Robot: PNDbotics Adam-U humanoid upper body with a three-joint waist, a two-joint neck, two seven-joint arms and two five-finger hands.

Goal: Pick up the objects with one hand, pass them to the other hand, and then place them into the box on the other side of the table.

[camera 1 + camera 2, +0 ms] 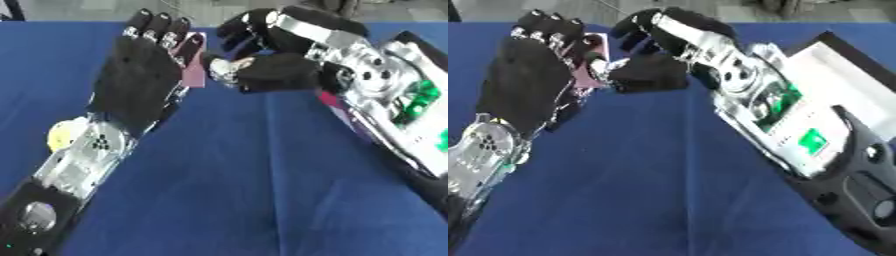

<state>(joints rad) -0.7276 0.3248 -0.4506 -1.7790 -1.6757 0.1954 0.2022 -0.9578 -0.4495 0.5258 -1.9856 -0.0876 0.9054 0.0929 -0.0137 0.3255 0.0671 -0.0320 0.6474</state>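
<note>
No brand, label or readable writing showed anywhere in either view. The task's thing, a flat maroon card-like object [193,60], stood in the upper middle of the frame, between the two hands and partly hidden by both. The left hand [136,80] rose from the lower left with its back to the camera, fingers [157,25] nearly straight and close together, pointing toward the top edge; the maroon object lay against their inner side, its edge showing just right of them. Whether the thumb pressed on it could not be told. The right hand [654,55] came in from the right, fingers curled over and the thumb reaching left, its tip touching or just beside the object's right edge; whether it actually pinched the object could not be told. A yellow round thing [59,134] peeked out at the left of the left forearm on the blue table [254,190]. A white box [846,85] lay at the right edge.
</note>
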